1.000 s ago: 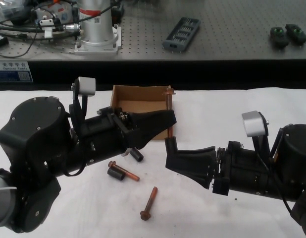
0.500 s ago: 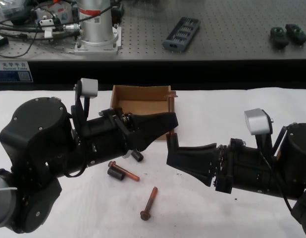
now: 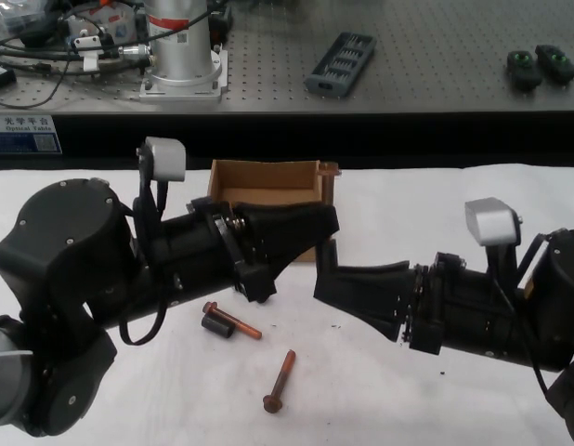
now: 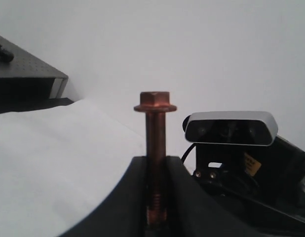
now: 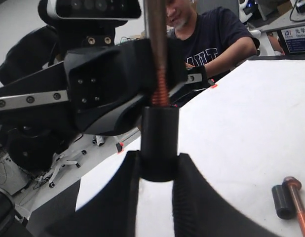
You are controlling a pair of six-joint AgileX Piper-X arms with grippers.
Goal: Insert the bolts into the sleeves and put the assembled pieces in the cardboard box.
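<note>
Aloft, left jaws clamp bolt [image 4: 155, 127], right jaws clamp sleeve [image 5: 159, 139] (threads at mouth) beside box [image 3: 267, 175] rim.

Over the bench, the left gripper [image 3: 324, 223] masks the cardboard box's [image 3: 268, 172] 6 o'clock side, so the floor there is unreadable. The copper bolt [image 3: 326, 169] shows its head and upper shank at the box's 2 o'clock corner, lower shank buried behind black fingers. On the left wrist camera, the bolt's threaded end sinks between the fingers and runs out of frame. Right wrist camera: the head is cut off, the tip swallowed by the black sleeve [image 5: 159, 140] in the right gripper [image 5: 156, 158]. How deep? Can't tell. The loose bolt beside a sleeve loses its shank to the frame edge.
</note>
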